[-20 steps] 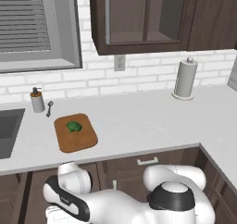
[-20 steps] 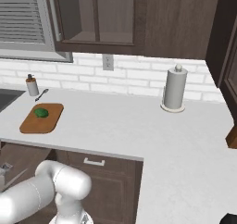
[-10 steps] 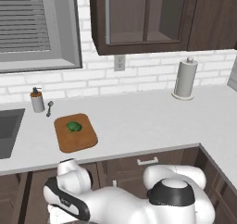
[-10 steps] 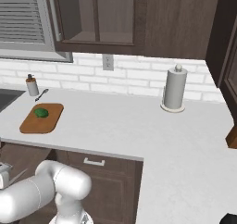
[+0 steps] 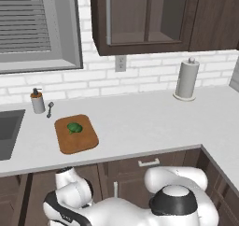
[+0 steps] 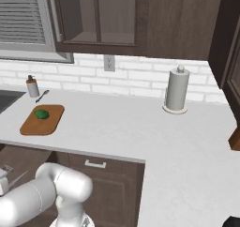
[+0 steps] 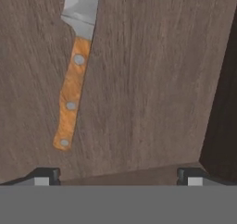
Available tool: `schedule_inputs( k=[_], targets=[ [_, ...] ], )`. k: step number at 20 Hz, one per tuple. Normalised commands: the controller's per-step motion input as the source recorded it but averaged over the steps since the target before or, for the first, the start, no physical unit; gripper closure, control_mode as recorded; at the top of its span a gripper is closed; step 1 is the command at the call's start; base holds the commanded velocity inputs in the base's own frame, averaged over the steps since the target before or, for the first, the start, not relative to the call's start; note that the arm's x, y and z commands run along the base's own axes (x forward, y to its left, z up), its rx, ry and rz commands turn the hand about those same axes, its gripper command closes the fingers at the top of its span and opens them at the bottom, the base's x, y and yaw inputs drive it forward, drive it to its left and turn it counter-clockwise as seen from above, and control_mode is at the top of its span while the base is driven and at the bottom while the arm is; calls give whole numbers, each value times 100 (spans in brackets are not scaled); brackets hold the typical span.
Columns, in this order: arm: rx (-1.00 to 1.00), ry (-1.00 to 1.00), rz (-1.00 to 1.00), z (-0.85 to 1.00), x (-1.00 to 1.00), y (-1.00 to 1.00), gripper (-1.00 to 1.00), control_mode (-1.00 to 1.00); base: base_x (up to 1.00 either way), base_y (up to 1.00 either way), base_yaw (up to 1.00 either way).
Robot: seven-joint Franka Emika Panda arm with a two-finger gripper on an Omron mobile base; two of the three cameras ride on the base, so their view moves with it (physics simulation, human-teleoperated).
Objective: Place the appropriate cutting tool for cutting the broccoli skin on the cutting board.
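Note:
In the hand view the cutting tool [image 7: 71,98], a knife with a brown riveted wooden handle and a grey blade, lies on a dark wood-grain surface. Its handle points toward me and its blade runs off the top edge. My gripper [image 7: 118,176] is open, fingertips [image 7: 46,174] wide apart, just short of the handle's end and touching nothing. The arm reaches low, below the counter's front edge. On the counter, the brown cutting board [image 5: 79,143] [image 6: 47,125] carries the small green broccoli [image 5: 74,127] [image 6: 41,114].
A soap dispenser [image 5: 37,101] and a small grey spoon [image 5: 49,109] stand behind the board, beside the sink [image 5: 9,131]. A paper towel roll [image 5: 186,79] stands at the back right. A drawer with a metal handle [image 5: 148,163] sits under the counter. A dark gap [image 7: 224,102] borders the wood-grain surface.

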Motion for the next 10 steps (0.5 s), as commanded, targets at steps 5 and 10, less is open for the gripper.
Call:
schedule_inputs(
  k=[5,10],
  targets=[
    [0,-2,-3,-38,18,0,-100,-100,0,0,0],
    [0,0,0,-33,31,4,-100,-100,0,0,0]
  ],
)
